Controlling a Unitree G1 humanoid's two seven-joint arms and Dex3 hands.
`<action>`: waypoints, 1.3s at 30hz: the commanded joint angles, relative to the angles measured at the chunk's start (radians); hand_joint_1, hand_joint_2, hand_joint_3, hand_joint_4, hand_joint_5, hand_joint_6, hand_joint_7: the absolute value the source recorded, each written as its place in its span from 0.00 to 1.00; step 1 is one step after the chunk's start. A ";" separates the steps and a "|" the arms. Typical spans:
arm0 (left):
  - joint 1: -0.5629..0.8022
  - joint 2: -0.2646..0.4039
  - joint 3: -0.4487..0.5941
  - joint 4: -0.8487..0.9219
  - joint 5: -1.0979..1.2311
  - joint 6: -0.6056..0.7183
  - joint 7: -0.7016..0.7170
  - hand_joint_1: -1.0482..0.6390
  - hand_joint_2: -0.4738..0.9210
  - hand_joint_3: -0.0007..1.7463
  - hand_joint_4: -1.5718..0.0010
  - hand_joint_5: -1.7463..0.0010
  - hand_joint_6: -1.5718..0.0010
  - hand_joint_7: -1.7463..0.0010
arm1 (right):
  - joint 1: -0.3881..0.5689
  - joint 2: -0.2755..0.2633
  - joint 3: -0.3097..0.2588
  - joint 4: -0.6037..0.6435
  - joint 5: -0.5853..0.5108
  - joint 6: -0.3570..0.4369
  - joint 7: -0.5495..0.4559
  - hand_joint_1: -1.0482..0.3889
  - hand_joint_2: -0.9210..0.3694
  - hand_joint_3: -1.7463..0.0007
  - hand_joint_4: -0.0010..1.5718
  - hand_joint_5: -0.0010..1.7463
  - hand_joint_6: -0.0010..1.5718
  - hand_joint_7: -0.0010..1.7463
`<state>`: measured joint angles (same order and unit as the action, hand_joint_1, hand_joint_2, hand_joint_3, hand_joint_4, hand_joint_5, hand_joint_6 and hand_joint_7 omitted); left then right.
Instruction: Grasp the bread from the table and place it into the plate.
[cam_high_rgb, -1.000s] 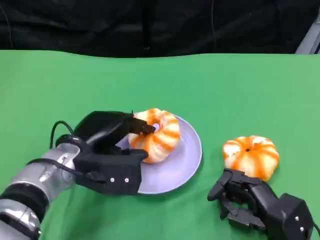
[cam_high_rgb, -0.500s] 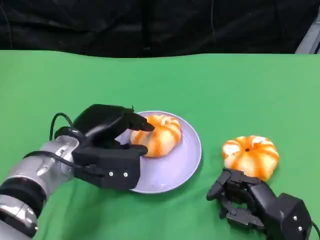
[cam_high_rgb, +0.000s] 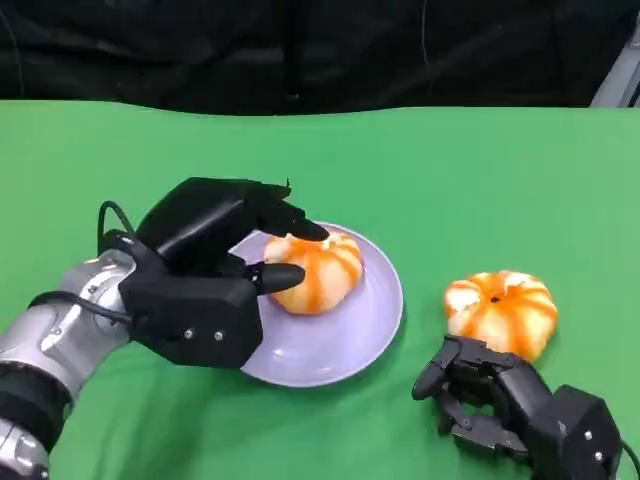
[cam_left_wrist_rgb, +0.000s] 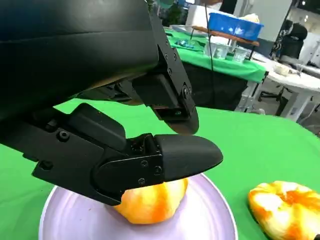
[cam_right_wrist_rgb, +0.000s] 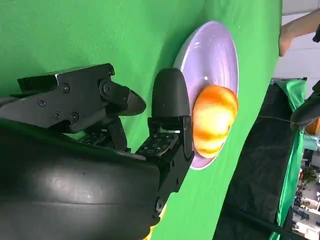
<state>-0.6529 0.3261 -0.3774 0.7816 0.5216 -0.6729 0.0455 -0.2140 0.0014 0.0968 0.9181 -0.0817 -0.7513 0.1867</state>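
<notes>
Looks like a robotics lab or test room rather than a home. Counter (cam_high_rgb: 480, 170) draped in plain bright green cloth, black curtain (cam_high_rgb: 300, 50) hung behind it. Beyond, in the left wrist view, a second green-covered table (cam_left_wrist_rgb: 220, 62) carrying a blue bin (cam_left_wrist_rgb: 235, 25) and clear cups (cam_left_wrist_rgb: 222, 50), a white round table (cam_left_wrist_rgb: 295, 82), and an office chair (cam_left_wrist_rgb: 272, 90) on a pale floor.

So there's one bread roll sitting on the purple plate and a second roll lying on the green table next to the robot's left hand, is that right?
Not quite. The second roll lies on the green table beside the robot's right hand, not its left. The head view shows it. The left hand is at the purple plate, by the first roll that sits on it.
</notes>
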 joint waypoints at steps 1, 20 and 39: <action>0.020 0.015 0.025 -0.022 -0.024 -0.001 -0.018 0.08 1.00 0.42 0.65 0.99 0.38 0.98 | 0.007 -0.006 0.000 0.016 -0.001 0.026 0.007 0.74 0.07 0.59 0.43 0.99 0.45 0.80; 0.234 -0.043 0.268 -0.035 -0.495 -0.192 -0.271 0.17 1.00 0.34 0.52 0.97 0.34 1.00 | 0.019 -0.016 -0.007 0.006 0.006 0.021 0.022 0.74 0.01 0.66 0.43 1.00 0.46 0.77; 0.415 -0.082 0.432 -0.026 -0.837 -0.149 -0.611 0.16 1.00 0.32 0.45 0.98 0.30 0.99 | 0.027 -0.022 -0.013 0.000 0.011 0.025 0.031 0.74 0.02 0.65 0.43 0.98 0.46 0.77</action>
<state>-0.2594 0.2393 0.0227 0.7353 -0.2736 -0.8454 -0.5098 -0.2112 -0.0035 0.0885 0.9140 -0.0714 -0.7482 0.2157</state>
